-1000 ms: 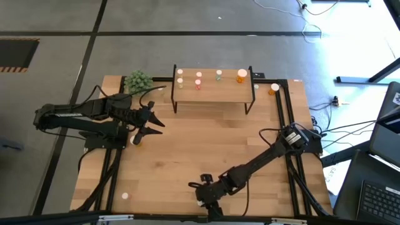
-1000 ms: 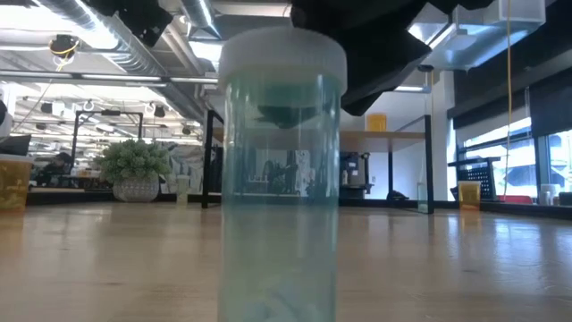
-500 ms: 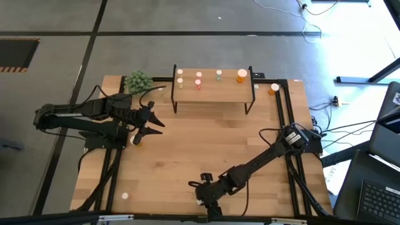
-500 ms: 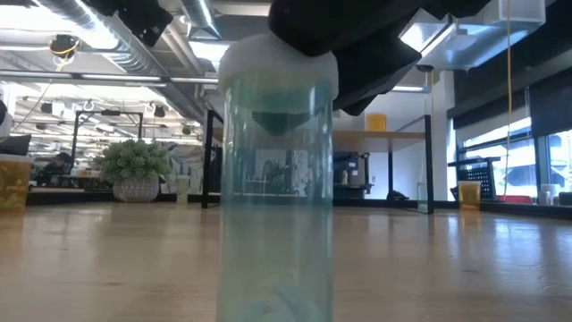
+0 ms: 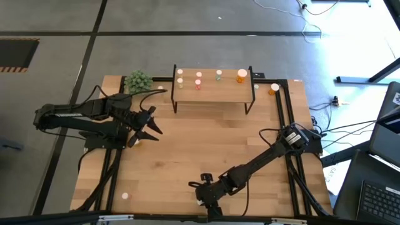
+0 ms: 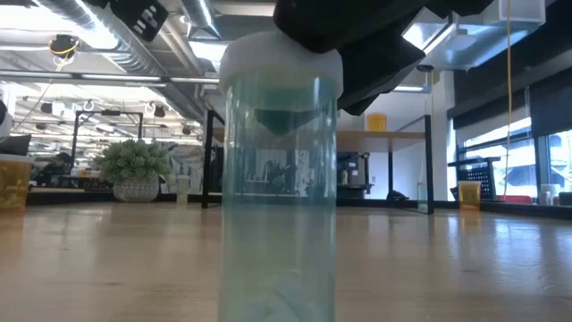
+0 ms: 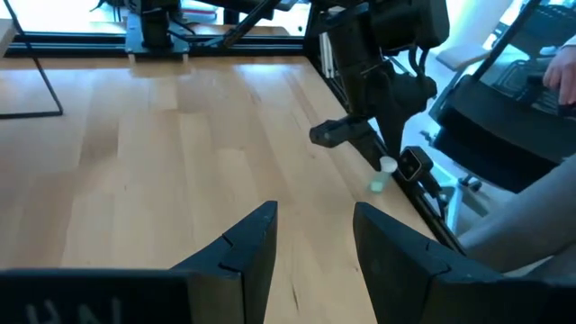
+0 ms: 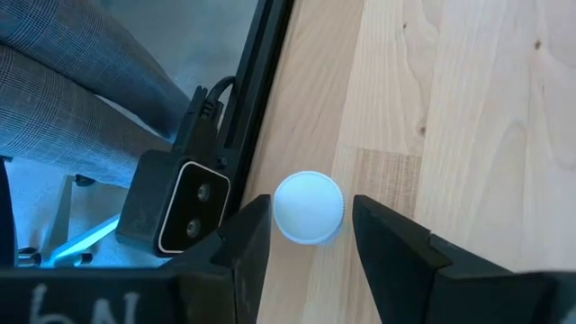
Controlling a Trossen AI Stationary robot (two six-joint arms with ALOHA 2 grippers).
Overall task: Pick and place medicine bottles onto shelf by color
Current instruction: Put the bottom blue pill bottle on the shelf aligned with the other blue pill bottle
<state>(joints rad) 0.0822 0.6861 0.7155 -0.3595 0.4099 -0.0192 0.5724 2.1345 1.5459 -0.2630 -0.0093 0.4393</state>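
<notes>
A green-tinted medicine bottle point(image 6: 277, 179) with a pale cap point(image 8: 308, 208) stands upright at the table's near edge, and also shows as the green bottle point(image 7: 378, 180) in the left wrist view. My right gripper point(image 8: 308, 214) is open and reaches down over it, one finger on each side of the cap with a small gap on both sides. My left gripper point(image 7: 313, 220) is open and empty above the table's left half point(image 5: 150, 125). The shelf point(image 5: 212, 92) at the far edge carries yellowish, pink, green and orange bottles.
The green plant ball point(image 5: 138, 81) sits at the far left corner. An orange bottle point(image 5: 273, 89) stands right of the shelf. A small pale-capped bottle point(image 5: 125, 195) stands near the left near corner. The low camera point(image 8: 184, 207) sits just beyond the near edge. Bare wood lies mid-table.
My right gripper has stayed almost still over the green bottle's cap. My left gripper has shifted a little toward the table's near edge and turned slightly. The bottle has stayed in place.
</notes>
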